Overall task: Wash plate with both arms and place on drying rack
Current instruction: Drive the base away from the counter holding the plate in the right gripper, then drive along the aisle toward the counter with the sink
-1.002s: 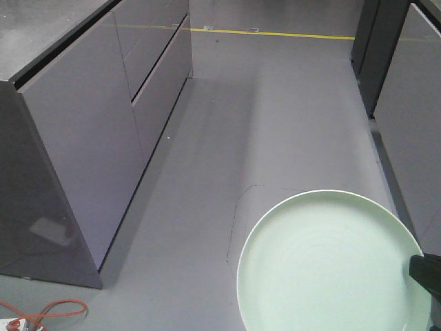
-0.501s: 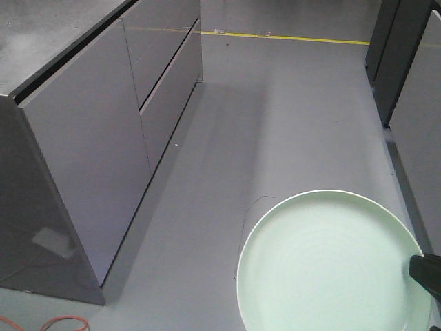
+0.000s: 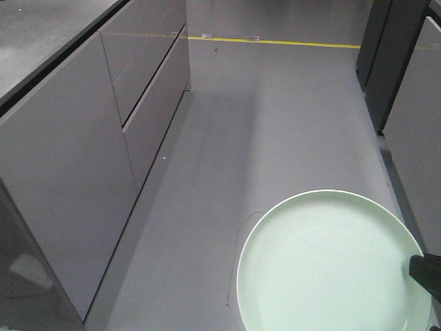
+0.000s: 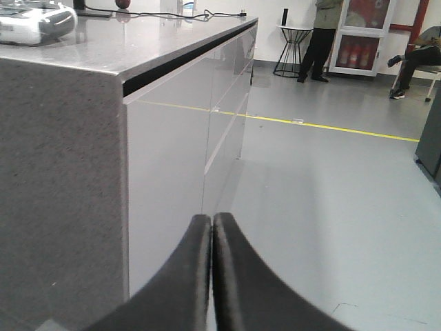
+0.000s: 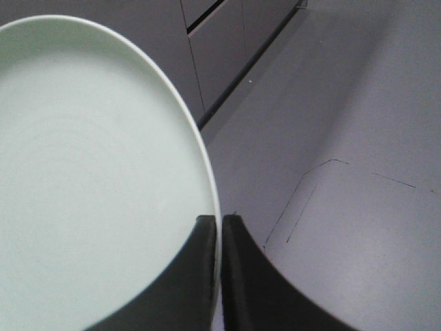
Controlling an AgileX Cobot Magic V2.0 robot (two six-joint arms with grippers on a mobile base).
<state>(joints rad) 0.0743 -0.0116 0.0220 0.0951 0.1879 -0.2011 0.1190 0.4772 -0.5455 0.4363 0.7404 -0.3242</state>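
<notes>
Far left is the cabinet (image 3: 83, 158) run under its counter top (image 4: 103, 48). It's long flat fronts with a hard near corner, so that's the edge to mind on that side. The left gripper (image 4: 211, 227) is clenched on nothing, fingertips touching, pointing down the aisle just beside the cabinet.

The middle is open grey floor (image 3: 275, 124) running up to a yellow line (image 3: 275, 42), so loads of room there. Low right is the plate (image 3: 324, 265), held flat out over the floor and resting on nothing. The right gripper (image 5: 220, 224) is pinched on its rim at the right edge. Past that, a dark unit (image 3: 382, 62) narrows the aisle on the right.

There's no rack in any view, so my read is this is a carry step, and I can't tell if the wash is done. Next move, I'd guess: keep the pinch firm and the plate level, and steer down the middle with the plate's free edge clear of both sides.
</notes>
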